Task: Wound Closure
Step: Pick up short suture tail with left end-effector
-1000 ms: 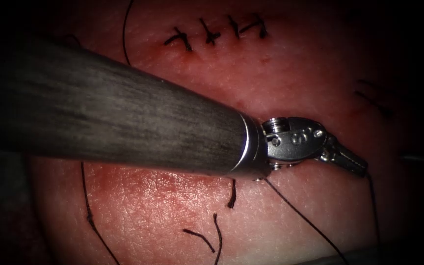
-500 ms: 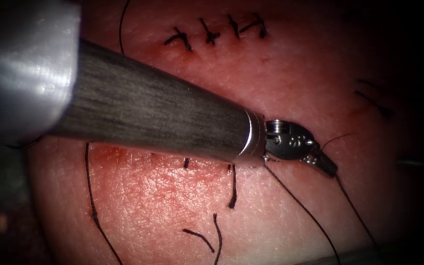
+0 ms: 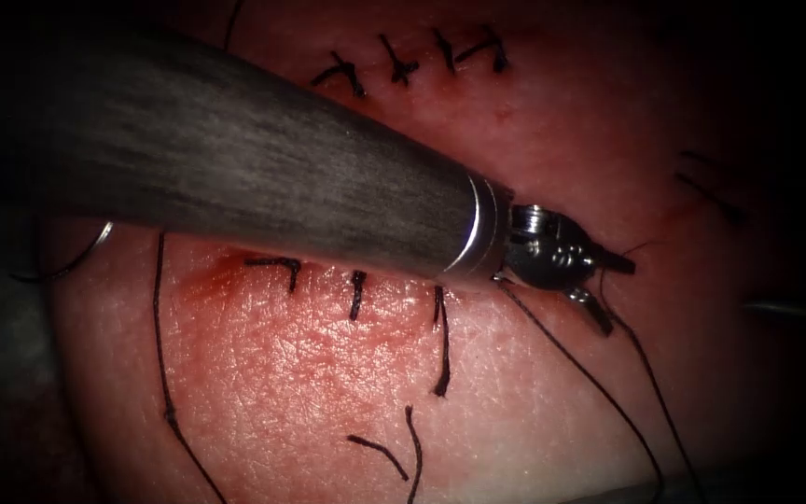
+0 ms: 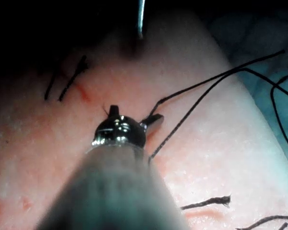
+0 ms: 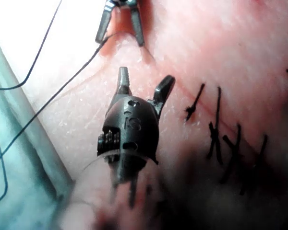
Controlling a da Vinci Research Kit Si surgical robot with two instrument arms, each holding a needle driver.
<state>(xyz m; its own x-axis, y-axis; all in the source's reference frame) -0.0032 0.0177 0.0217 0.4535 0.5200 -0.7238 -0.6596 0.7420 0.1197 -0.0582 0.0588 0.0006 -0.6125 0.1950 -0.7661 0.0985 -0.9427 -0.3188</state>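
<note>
L tool: slim dark-grey shaft w/ small silver wristed needle driver [image 3: 613, 289], coming in from left across the pale pink pork-belly tissue [image 3: 310, 373]. Jaws spread wide in a V, a thin strand of thread between them, not gripped. Same in L wrist view [image 4: 134, 114] and in R wrist view [image 5: 120, 24].
R tool: dark metal needle driver [image 5: 145, 79], seen in R wrist view hovering over tissue. Jaws parted approx. halfway, holding nothing.
Needle: thin curved silver needle [image 3: 81, 259] at far left edge of tissue, well apart from both tools. Not held. One end hidden behind L shaft; can't tell if in tissue.
Thread: long black suture thread [image 3: 590, 383] runs from under L tool's wrist down toward lower right. A 2nd strand passes just beside its lower jaw; not gripped.
Cut: line w/ short black stitches [image 3: 356, 289] just below L shaft; red fluid [image 3: 226, 280] at its left end.
Other: 2nd row of black crossed stitches [image 3: 403, 61] further up. Loose cut thread ends [image 3: 441, 369] lying on tissue below the cut.
</note>
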